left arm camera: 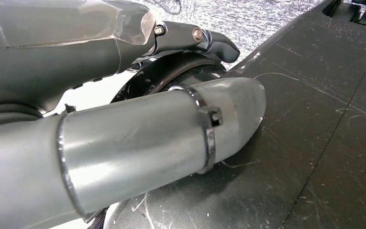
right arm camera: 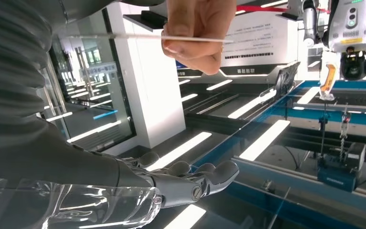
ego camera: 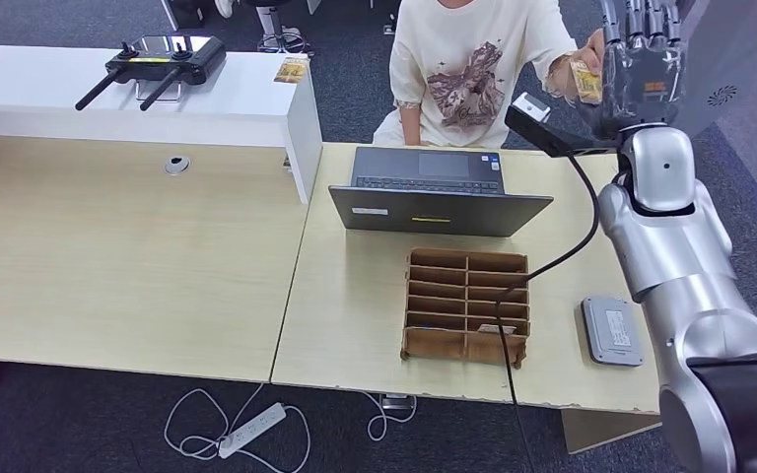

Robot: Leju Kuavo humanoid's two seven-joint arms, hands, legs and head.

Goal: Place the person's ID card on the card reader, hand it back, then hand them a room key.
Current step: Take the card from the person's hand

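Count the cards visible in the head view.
2 for certain: one card in the person's hand beside the right hand; another on the white counter. The cardboard organizer may hide others.

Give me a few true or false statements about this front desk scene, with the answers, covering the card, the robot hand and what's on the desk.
1. The person's hand holds the card. True.
2. The right robot hand grips the card. False: in the right wrist view its fingers are spread, apart from the card.
3. The laptop on the desk is shut. False: it stands open.
4. The grey card reader lies beside the brown divided organiser. True.
5. The card rests on the card reader. False: it is in the person's hand.
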